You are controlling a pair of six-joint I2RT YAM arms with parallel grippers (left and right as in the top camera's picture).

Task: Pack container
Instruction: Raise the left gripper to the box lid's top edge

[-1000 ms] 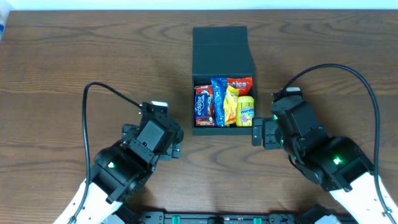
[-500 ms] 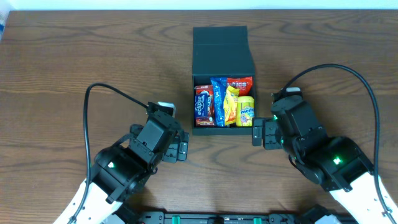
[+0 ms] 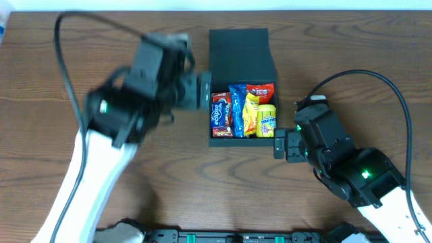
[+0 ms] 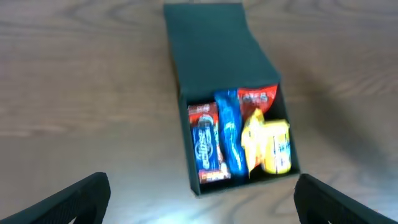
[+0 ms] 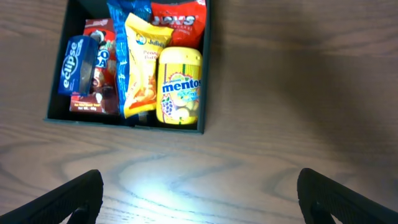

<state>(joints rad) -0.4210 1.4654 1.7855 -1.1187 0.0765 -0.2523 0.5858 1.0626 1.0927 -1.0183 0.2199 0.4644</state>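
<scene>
Sitting mid-table toward the far edge: container (image 3: 236, 141), flap lid (image 3: 239, 54) open and laid back, snack packets (image 3: 244, 111) filling its near half. Table (image 3: 81, 40) is dark brown wood grain, with a glare patch in the right wrist view. Pale strip beyond the far edge, possibly wall. Left end effector (image 4: 199, 186) spread wide at the container's left wall, blurred overhead. Right end effector (image 5: 199, 180) spread wide, near the container's near right corner.

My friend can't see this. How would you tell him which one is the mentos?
On the wooden table sits a dark green box, lid open. Inside, look in the corner nearest the right arm, beside the flat yellow packet. It is the only round yellow tub, with blue letters.
</scene>
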